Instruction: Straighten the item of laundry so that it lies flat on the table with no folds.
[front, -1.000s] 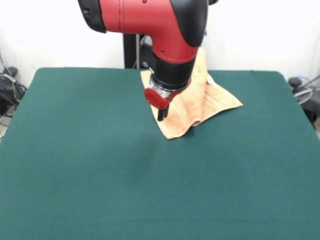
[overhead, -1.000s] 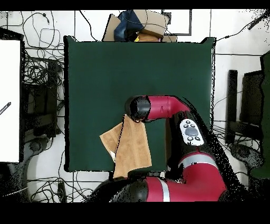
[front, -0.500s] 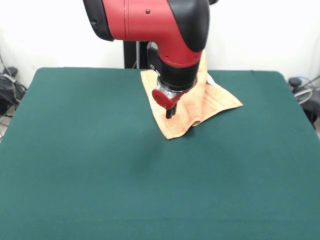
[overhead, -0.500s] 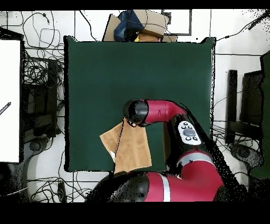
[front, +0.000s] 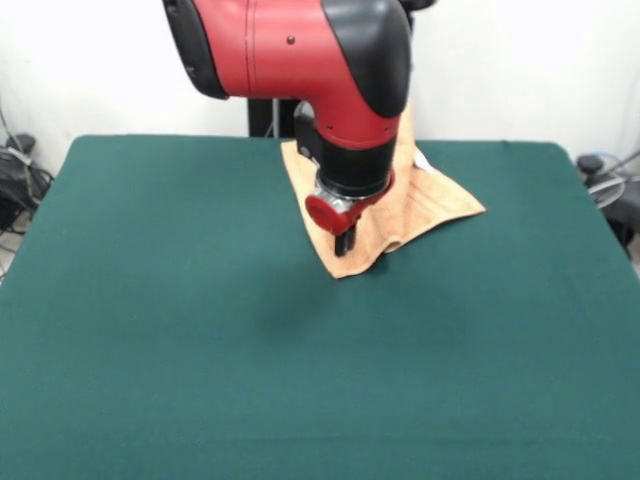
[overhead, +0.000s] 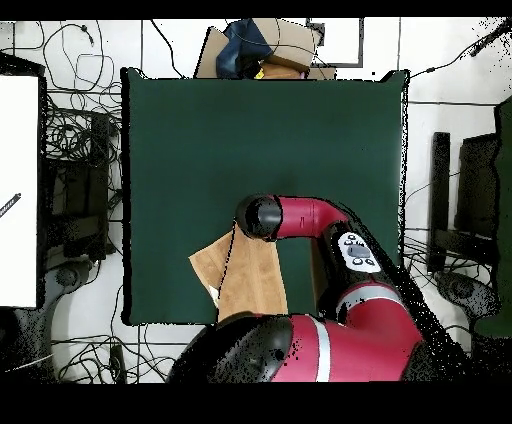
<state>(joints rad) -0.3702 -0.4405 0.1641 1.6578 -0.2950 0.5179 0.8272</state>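
The item of laundry (front: 425, 200) is a light orange-brown towel lying rumpled and folded over itself at the far right part of the table (front: 200, 350). A small white tag shows at its far edge. In the overhead view the towel (overhead: 250, 285) lies at the table's (overhead: 260, 130) lower edge, partly overhanging it. My gripper (front: 343, 245) hangs from the red and black arm just over the towel's near corner, very close to the cloth. The arm's wrist (overhead: 258, 215) hides the gripper from above.
Cardboard boxes and a dark bundle (overhead: 262, 48) stand beyond the table's top edge in the overhead view. A white panel (overhead: 18, 190) sits to the left. Cables (front: 15, 170) lie off the table's sides. The robot's body (overhead: 300, 355) covers the lower edge.
The arm has shifted along the towel toward its near corner and come lower. The towel has not moved.
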